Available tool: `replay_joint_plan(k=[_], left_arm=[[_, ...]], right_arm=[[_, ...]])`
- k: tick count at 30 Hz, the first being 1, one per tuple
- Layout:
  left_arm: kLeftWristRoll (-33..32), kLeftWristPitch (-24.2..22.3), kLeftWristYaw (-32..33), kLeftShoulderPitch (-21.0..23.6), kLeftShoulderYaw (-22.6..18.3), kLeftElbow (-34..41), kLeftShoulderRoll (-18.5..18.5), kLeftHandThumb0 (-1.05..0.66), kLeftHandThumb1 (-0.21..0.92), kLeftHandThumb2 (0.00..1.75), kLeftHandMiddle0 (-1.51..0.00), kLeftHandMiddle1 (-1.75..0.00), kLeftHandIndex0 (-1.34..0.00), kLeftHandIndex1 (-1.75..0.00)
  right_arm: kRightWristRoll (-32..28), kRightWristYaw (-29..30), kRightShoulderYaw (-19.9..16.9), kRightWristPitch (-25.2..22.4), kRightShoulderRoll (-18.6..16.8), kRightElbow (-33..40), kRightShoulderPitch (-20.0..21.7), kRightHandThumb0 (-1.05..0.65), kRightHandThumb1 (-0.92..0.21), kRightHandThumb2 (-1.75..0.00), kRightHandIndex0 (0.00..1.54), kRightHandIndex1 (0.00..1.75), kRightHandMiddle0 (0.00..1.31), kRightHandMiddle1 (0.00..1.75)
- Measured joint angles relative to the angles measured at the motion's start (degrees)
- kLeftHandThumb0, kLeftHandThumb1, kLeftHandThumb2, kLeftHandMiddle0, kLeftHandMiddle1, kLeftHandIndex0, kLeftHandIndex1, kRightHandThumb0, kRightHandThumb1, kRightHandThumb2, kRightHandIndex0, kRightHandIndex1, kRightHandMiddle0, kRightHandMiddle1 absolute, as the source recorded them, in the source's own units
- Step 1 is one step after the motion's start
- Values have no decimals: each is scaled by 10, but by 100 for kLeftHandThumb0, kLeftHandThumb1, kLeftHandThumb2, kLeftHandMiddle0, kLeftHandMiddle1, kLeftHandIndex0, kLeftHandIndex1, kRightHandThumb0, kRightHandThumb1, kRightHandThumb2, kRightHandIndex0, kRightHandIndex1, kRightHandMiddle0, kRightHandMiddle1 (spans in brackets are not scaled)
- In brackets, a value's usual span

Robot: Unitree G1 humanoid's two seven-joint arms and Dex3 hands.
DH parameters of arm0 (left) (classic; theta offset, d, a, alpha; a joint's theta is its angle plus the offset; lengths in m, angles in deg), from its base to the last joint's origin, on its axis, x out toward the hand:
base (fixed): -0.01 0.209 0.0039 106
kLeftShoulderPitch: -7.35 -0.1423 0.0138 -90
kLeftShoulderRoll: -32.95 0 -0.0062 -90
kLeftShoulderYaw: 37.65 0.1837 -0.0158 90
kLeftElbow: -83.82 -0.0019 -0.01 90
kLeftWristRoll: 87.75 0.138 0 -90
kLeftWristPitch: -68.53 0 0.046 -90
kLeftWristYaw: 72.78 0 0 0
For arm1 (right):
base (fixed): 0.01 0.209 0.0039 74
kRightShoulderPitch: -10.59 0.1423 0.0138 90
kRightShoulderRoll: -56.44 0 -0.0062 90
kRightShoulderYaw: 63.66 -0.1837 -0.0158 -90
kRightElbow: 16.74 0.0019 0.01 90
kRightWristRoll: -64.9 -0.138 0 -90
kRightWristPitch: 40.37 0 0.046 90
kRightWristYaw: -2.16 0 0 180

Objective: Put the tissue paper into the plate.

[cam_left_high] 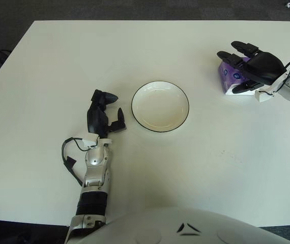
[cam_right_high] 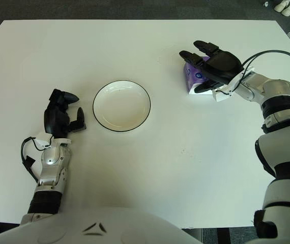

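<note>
A purple tissue pack lies on the white table at the right, well apart from the plate. My right hand hovers over its right part, open: the fingers spread across its top and the thumb lies along its near side. The hand hides the pack's right end. A white plate with a dark rim sits empty at the table's middle. My left hand shows just left of the plate, fingers relaxed and holding nothing.
The white table stretches bare to the left and back, with dark floor beyond its edges. My right forearm and its cable reach in from the right edge. My own body fills the bottom of the view.
</note>
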Motion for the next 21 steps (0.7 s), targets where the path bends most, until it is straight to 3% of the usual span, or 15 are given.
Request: replay_joint_plan(k=[21], left_arm=[[0, -8, -3, 0, -2, 1, -3, -1, 23, 144, -68, -175, -45, -175]], right_arm=[[-3, -11, -9, -23, 0, -35, -10, -105, -92, -21, 0, 0, 0, 0]])
